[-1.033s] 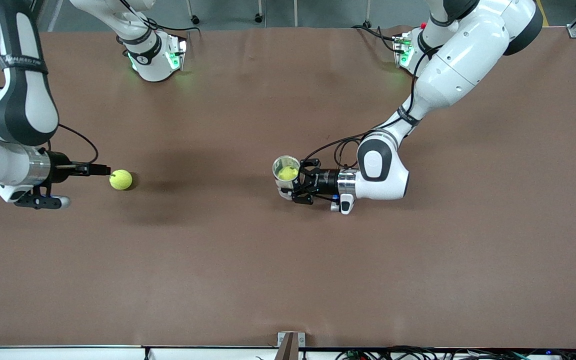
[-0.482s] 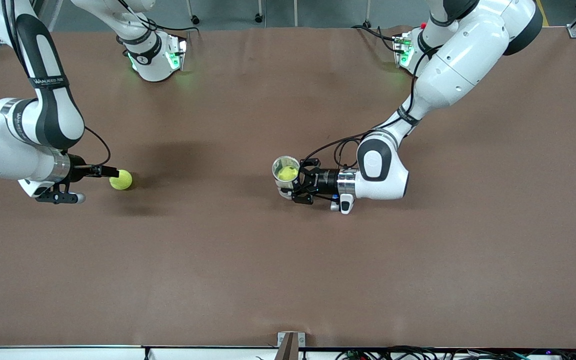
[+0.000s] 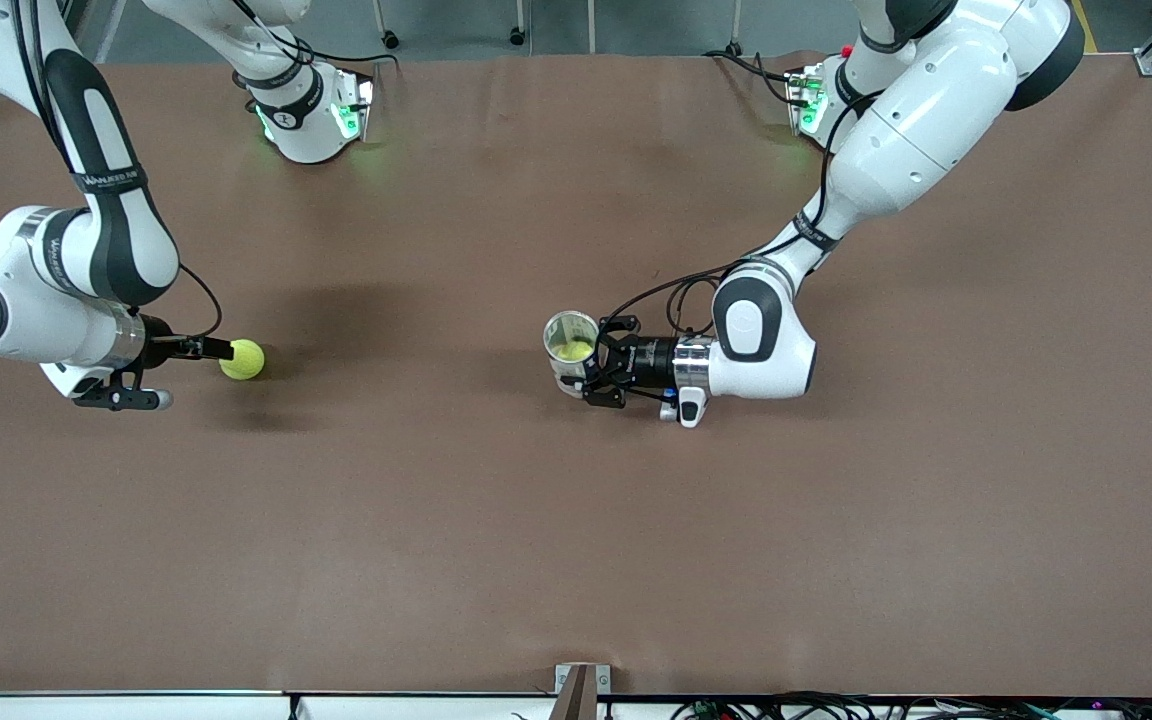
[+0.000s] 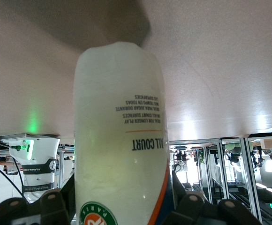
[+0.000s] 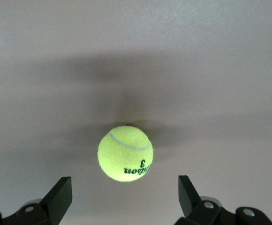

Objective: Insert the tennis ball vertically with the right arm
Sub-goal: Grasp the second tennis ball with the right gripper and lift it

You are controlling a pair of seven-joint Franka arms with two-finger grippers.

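Right arm has swung in since the earlier frame; the right claw (image 3: 219, 349) is now coming down above the fuzzy yellow-green tennis ball (image 3: 242, 359) on the brown table (image 3: 456, 520), its fingers (image 5: 61, 194) spread wide, empty, not yet around it. Left claw (image 3: 591, 368) clamps the clear plastic tube can (image 3: 570, 341) upright mid-table, seemingly holding a ball already, mouth up for vertical insertion.

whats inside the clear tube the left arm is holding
Looking down its open mouth, the upright clear tube in the left hand holds one yellow-green ball. Anything beneath that ball is covered by it. The loose tennis ball lies on the table below the open right hand.
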